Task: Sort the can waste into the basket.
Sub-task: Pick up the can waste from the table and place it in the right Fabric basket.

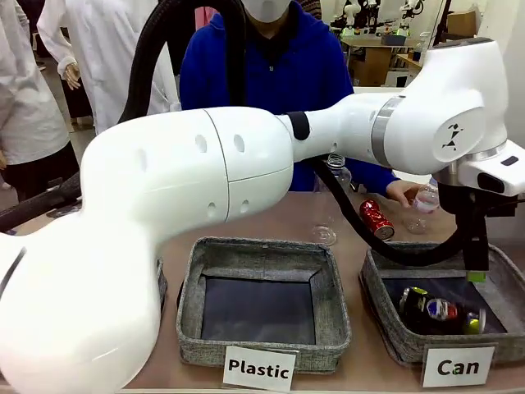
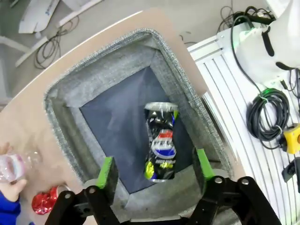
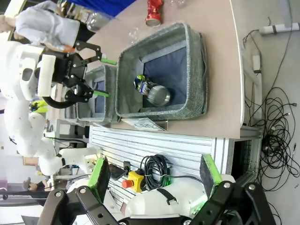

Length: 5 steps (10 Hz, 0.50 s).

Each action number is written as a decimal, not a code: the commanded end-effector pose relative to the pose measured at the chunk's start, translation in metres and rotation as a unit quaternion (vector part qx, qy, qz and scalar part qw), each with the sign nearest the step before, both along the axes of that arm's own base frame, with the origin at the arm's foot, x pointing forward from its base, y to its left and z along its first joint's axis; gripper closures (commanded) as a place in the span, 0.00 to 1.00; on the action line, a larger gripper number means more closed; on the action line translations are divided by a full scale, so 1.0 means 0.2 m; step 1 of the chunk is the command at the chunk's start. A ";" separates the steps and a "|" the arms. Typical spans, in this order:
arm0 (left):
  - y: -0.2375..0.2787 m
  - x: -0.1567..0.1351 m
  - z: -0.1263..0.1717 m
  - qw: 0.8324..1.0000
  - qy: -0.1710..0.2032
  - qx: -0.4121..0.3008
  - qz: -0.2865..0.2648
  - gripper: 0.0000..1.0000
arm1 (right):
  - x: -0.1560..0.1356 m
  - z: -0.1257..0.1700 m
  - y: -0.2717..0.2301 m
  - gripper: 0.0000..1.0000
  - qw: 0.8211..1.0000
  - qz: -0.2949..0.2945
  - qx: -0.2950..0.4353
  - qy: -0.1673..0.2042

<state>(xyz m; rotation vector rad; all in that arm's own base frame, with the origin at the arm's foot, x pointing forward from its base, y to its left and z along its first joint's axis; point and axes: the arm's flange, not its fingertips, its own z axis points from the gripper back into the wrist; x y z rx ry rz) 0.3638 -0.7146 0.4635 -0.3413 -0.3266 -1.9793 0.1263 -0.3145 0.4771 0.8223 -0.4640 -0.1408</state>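
Note:
The dark can with blue, white and green print (image 2: 161,143) lies on the dark bottom of the grey "Can" basket (image 2: 93,61), free of any grip. My left gripper (image 2: 155,168) hovers open just above it, one green pad on each side. In the front view the left arm reaches across to the right, and the left gripper (image 1: 476,277) hangs over the basket (image 1: 381,304) with the dark can (image 1: 439,310) inside. The shiny red can (image 1: 376,218) lies on the table behind the basket. My right gripper (image 3: 154,171) is open and holds nothing, well off the table.
A person's hand holds a clear plastic bottle (image 1: 422,201) just behind the basket, next to the red can. The "Plastic" basket (image 1: 328,295) sits at the centre front. Cables and a yellow box (image 3: 132,179) lie beside the table's edge.

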 end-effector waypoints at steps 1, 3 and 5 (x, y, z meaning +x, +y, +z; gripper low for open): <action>0.00 0.01 0.04 1.000 -0.011 0.008 0.022 0.00 | -0.01 0.01 0.00 0.00 1.000 -0.013 0.004 0.000; 0.11 0.01 0.10 0.998 0.014 0.021 0.060 0.00 | -0.01 0.01 0.00 0.00 1.000 -0.013 0.004 0.000; 0.33 0.00 0.15 0.991 0.074 0.093 0.065 0.00 | 0.09 -0.03 0.09 0.00 0.999 -0.012 0.030 0.014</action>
